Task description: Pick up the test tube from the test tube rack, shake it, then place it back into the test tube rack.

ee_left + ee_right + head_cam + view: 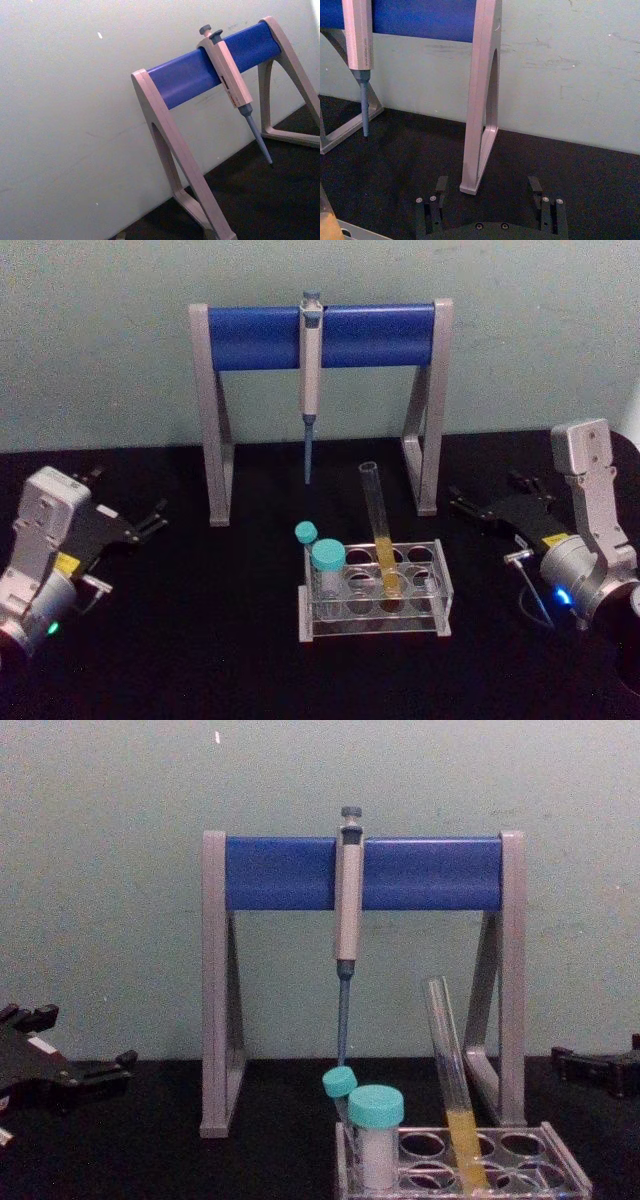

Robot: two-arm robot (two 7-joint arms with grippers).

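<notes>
Grey-blue pipette stand (320,335) on black tabletop (200,640), pipette (310,380) hanging from bar; two teal-capped tubes (327,570) upright.

- a pale green wall (100,340) stands behind, scuffed and marked in places.
- a black table top (200,640) meets the wall's foot.
- the light falls soft and even, with no hard shadows.

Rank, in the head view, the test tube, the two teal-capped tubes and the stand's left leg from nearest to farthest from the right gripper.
From the right gripper, at the table's right side:
1. Test tube, leaning in the rack's middle.
2. Teal-capped tubes, at the rack's left end; the two are too close to call.
3. Stand's left leg, far left at the back.
</notes>
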